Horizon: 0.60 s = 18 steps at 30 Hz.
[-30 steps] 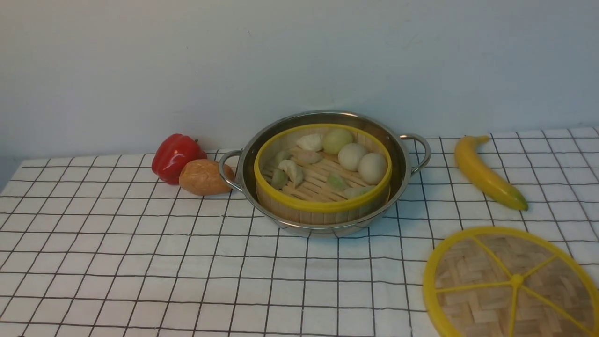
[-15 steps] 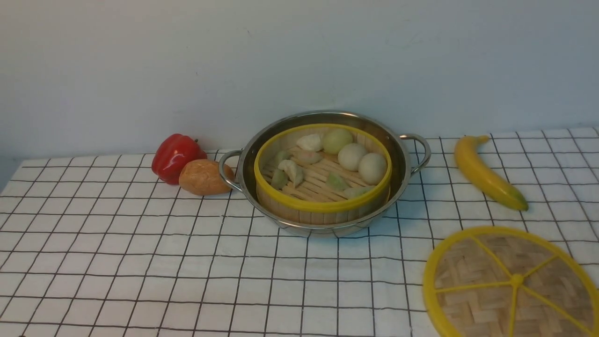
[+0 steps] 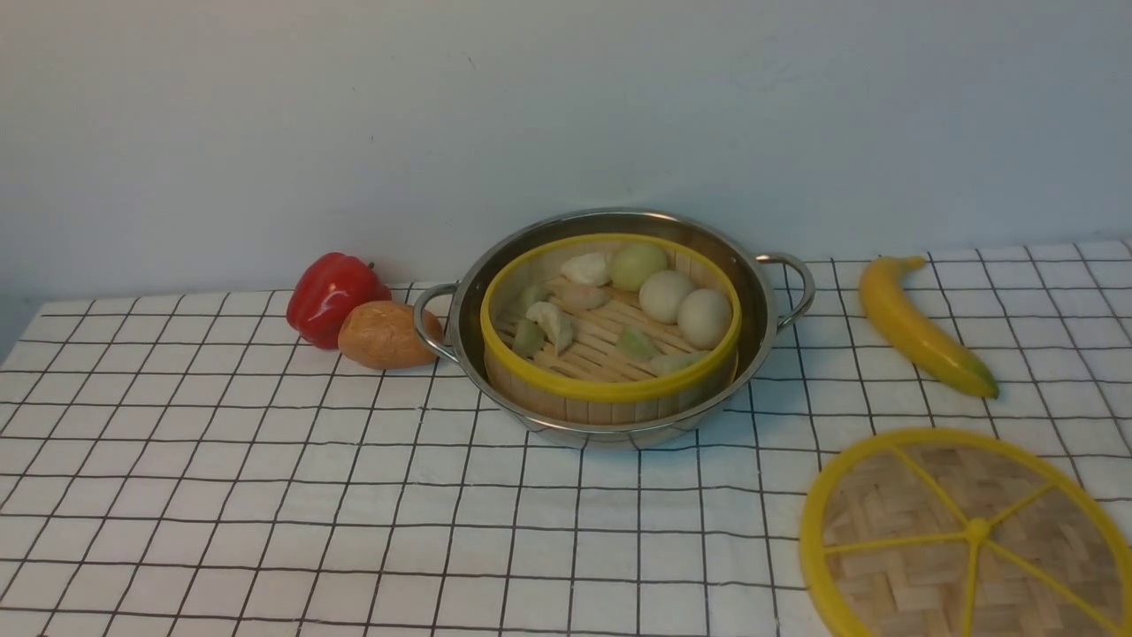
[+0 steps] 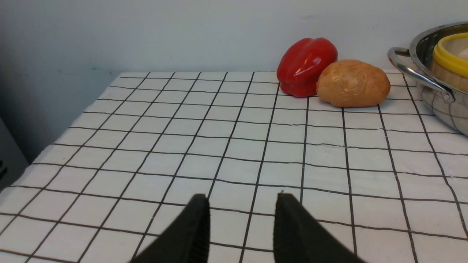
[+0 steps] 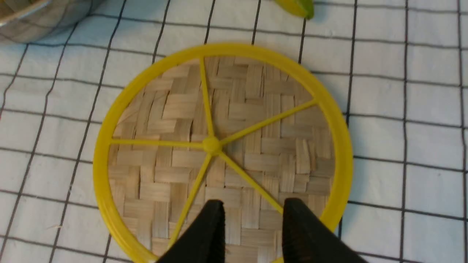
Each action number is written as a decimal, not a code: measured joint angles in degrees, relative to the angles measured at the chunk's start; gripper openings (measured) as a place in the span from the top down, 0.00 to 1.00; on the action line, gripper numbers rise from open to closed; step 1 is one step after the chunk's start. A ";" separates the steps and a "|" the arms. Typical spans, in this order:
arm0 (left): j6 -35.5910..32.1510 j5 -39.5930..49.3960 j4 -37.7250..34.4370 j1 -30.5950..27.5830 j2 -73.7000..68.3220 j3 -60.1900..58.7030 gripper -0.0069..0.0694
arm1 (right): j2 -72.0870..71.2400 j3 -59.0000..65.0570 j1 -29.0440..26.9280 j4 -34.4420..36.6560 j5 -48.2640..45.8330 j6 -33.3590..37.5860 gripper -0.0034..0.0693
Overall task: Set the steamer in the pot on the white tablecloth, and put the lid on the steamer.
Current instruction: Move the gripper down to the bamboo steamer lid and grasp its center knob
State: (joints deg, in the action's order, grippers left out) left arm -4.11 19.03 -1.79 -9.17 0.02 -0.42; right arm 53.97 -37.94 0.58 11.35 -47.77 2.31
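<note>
Bamboo steamer with yellow rims (image 3: 610, 389) sits inside the shiny steel pot (image 3: 619, 435). Both my left fingers (image 4: 241, 215) and right fingers (image 5: 254, 215) are parted, empty. Risk: gripping the flat woven yellow-rimmed lid (image 5: 234, 160) off-centre could tilt it, knocking buns.

Front view: lid (image 3: 911, 575) cut off at btm & R edges. L wrist view: pot (image 4: 438, 106) & steamer (image 4: 453, 60) run off pic edge. R wrist view: banana (image 5: 298, 7) mostly cut off, pot partly too.
</note>
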 joint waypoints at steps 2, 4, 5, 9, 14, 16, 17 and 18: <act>0.00 0.00 0.00 0.00 0.00 0.00 0.59 | 1.85 -1.24 0.07 0.93 -1.59 1.11 0.62; 0.00 0.00 0.00 0.00 0.00 0.00 0.59 | 6.06 -5.70 1.74 2.97 -6.12 5.73 0.62; 0.00 0.00 0.00 0.00 0.00 0.00 0.59 | 7.84 -7.55 3.01 3.51 -7.62 7.77 0.62; 0.00 0.00 0.00 0.00 0.00 0.00 0.59 | 14.43 -13.90 10.14 2.64 -10.60 13.12 0.62; 0.00 0.00 0.00 0.00 0.00 0.00 0.59 | 23.79 -20.36 17.94 -6.75 -12.29 11.13 0.62; 0.00 0.00 0.00 0.00 0.00 0.00 0.59 | 26.72 -21.76 19.24 -9.37 -12.96 9.06 0.62; 0.00 0.00 0.00 0.00 0.00 0.00 0.59 | 30.72 -23.73 19.92 -12.28 -13.77 5.66 0.62; 0.00 0.00 0.00 0.00 0.00 0.00 0.59 | 30.72 -23.90 19.92 -12.28 -13.83 5.37 0.62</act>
State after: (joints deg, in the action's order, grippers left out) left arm -4.11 19.03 -1.79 -9.17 0.02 -0.42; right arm 84.69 -61.84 20.50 -0.93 -61.60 7.68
